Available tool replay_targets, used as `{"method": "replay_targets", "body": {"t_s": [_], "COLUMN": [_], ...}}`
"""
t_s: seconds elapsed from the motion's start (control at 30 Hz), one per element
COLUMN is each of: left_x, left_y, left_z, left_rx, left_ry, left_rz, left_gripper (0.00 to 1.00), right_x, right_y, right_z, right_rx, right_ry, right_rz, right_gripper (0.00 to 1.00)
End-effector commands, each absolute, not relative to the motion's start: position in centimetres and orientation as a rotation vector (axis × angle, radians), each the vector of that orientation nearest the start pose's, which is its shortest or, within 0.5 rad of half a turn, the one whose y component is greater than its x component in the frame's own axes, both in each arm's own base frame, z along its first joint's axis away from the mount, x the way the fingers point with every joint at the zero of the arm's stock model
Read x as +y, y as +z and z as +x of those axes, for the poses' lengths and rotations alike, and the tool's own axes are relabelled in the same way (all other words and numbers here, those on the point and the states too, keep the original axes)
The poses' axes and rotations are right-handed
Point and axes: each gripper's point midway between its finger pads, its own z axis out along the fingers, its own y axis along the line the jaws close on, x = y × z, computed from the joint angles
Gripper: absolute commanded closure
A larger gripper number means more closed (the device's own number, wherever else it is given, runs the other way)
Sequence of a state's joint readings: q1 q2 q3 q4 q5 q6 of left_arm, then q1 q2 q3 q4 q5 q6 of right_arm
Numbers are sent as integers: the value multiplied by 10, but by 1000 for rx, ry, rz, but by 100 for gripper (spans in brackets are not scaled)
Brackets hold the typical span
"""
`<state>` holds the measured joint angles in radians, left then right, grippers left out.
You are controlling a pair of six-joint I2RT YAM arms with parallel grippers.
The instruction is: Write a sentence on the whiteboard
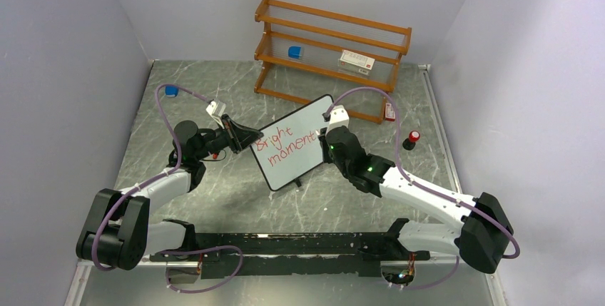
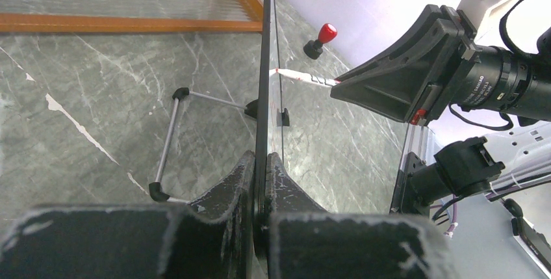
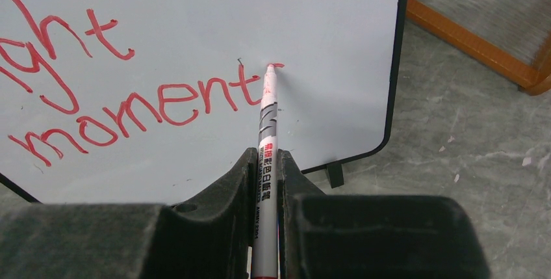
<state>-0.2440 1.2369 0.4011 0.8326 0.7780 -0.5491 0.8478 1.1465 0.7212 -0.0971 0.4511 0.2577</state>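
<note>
Right jaws pinched marker (image 3: 268, 110), axis toward twelve o'clock, tip on whiteboard (image 3: 195, 6) past "moment"; left jaws clamped its edge.

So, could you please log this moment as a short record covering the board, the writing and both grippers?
whiteboard: standing on the table, in front of the wooden shelf
writing: red, reads "Bright moment"
left gripper: shut on the whiteboard's edge
right gripper: shut on the marker
marker: tip touching the whiteboard just after the last letter
</note>
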Motion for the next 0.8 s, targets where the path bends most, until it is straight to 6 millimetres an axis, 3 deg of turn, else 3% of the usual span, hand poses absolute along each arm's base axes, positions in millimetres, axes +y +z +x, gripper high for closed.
{"method": "replay_targets", "body": {"t_s": [0.0,0.47,0.77], "left_x": [-217,-217,-217], "left_y": [184,184,184], "left_z": [283,283,283], "left_rx": [1667,1670,1667], "left_ry": [-1199,-1200,-1199], "left_rz": [442,443,443], "left_gripper": [95,95,95], "right_x": [213,193,199], "right_y": [144,135,126], "right_z": [271,272,266], "right_rx": [2057,2081,2119], "right_ry": [238,127,157], "right_rz": [-353,-292,-340], "right_gripper": [100,100,100]}}
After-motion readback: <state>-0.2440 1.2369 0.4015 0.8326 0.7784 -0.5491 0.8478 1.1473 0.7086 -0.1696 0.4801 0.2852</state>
